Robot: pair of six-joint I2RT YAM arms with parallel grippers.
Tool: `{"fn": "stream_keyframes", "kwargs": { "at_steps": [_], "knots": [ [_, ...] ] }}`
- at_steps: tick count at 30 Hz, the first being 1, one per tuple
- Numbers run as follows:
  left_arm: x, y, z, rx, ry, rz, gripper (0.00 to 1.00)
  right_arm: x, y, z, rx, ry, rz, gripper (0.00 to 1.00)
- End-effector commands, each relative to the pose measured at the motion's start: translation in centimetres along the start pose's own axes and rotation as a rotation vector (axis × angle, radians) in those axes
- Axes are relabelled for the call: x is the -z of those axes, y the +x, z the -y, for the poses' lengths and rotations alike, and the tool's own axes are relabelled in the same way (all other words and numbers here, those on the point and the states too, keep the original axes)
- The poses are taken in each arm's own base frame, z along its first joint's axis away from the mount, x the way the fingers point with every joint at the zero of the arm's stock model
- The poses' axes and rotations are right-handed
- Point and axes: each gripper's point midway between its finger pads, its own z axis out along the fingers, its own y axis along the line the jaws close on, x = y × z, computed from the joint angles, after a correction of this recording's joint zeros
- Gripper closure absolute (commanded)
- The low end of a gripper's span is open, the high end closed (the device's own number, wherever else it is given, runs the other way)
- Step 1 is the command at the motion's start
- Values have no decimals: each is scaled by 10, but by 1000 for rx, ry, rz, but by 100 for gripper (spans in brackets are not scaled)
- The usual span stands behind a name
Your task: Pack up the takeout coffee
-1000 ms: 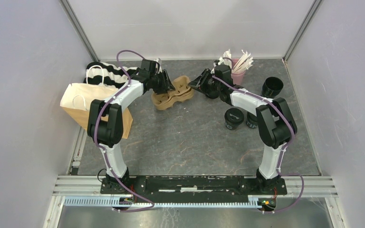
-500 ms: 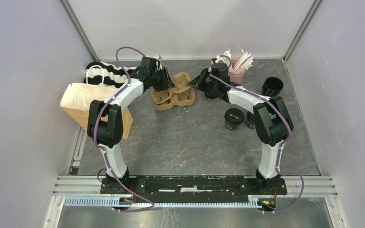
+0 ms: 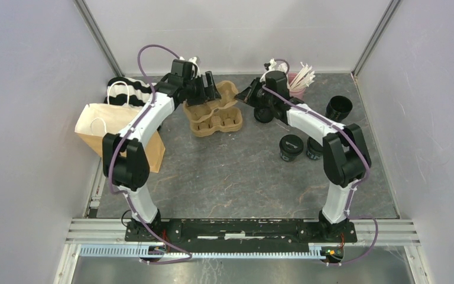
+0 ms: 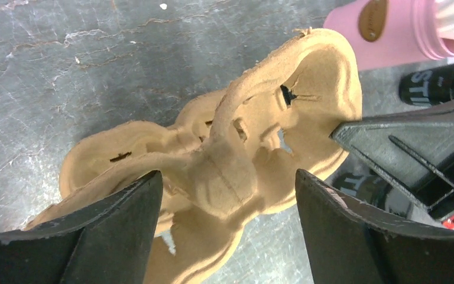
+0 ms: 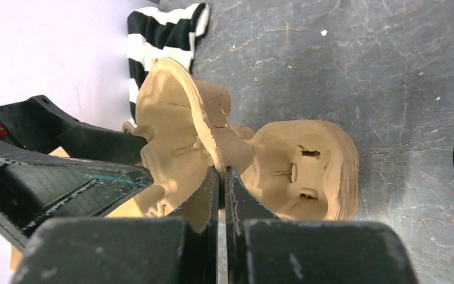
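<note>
Two brown pulp carrier trays are at the back middle of the table, one held up above the other. My right gripper [image 3: 242, 97] is shut on the upper tray's raised rim, and the right wrist view shows the thin pulp wall pinched between the fingertips [image 5: 219, 175]. My left gripper [image 3: 210, 90] stands open at the middle of the upper tray. Its fingers straddle the tray's middle [image 4: 227, 177] without gripping it. Two lidded black takeout coffee cups [image 3: 290, 147] [image 3: 314, 149] stand on the right, beside the right arm; neither is held.
A pink cup of white sticks [image 3: 298, 87] stands at the back right, with another black cup [image 3: 338, 108] to its right. A black cup [image 3: 264, 114] sits under the right arm. A paper bag [image 3: 103, 127] and a striped cloth [image 3: 131, 89] lie at left.
My left gripper has opened and let go of the upper carrier, drawing back a little. My right gripper has closed on the carrier's rim. The carrier has shifted slightly towards the back.
</note>
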Motion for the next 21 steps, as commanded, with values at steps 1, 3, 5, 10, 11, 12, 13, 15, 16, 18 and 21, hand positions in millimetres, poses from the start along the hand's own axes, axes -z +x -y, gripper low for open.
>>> {"fn": "stream_keyframes", "kwargs": {
  "at_steps": [1,3,5,10,11,12,13,15,16,18,21],
  "knots": [
    [64,-38,29,-93,28,135,9,50,-41,-36,132,-61,101,100],
    [78,-40,29,-100,11,152,7,65,-47,-30,187,-35,105,100],
    [90,-42,30,-93,1,169,5,81,-53,-23,244,20,113,100],
    [114,-45,46,-81,65,214,3,114,-60,-13,409,129,127,100],
    [117,-45,52,-81,100,212,3,120,-61,-8,427,159,123,100],
    [118,-44,55,-68,118,216,4,128,-64,-6,457,191,134,100],
    [115,-42,55,-41,121,212,6,136,-68,-3,485,223,142,100],
    [102,-30,46,18,97,176,11,156,-77,1,534,295,169,100],
    [94,-22,39,48,75,152,11,166,-81,3,553,335,177,100],
    [77,-5,29,79,53,107,12,187,-87,2,603,381,192,100],
    [46,26,15,84,23,-8,16,222,-93,0,647,437,240,100]
  ]
}}
